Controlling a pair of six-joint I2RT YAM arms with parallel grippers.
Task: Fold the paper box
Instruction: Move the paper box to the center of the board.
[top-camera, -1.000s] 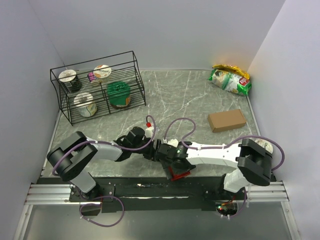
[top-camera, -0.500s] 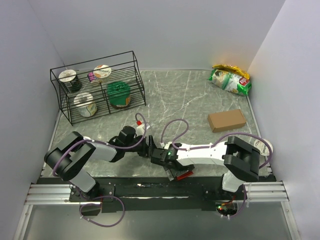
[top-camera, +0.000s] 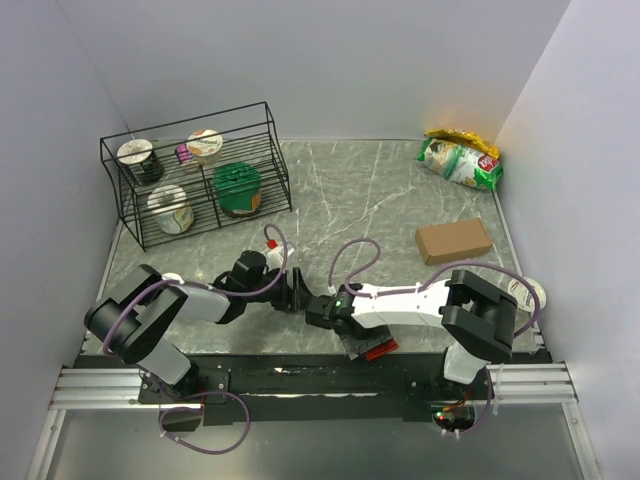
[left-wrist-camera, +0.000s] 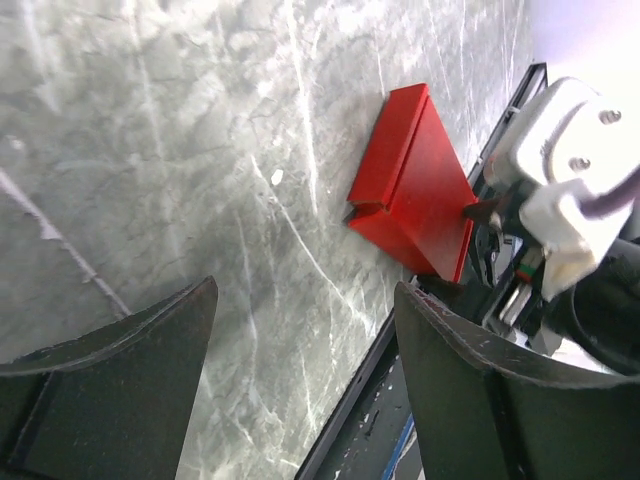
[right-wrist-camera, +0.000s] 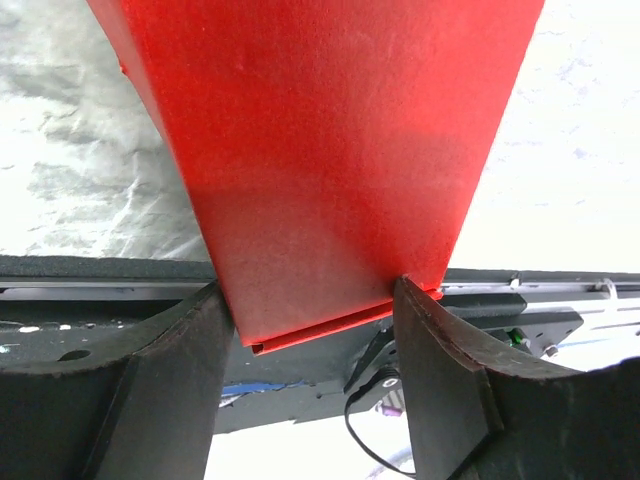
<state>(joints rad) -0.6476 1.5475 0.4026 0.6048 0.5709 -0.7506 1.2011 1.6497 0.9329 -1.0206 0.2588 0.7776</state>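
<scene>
Wire rack (top-camera: 280, 170) holding cups is standing at the far left corner of the desk (top-camera: 380, 190). Left gripper (left-wrist-camera: 305, 292) is hovering near the middle of the near edge, fingers spread, nothing between them. Just right of it, the red paper box (left-wrist-camera: 415, 190) is lying at the near edge. The right gripper (right-wrist-camera: 308, 290) is pinching the box's end. Brown cardboard box (top-camera: 453, 241) is lying by the right edge, and snack bags (top-camera: 460, 158) are sitting in the far right corner.
</scene>
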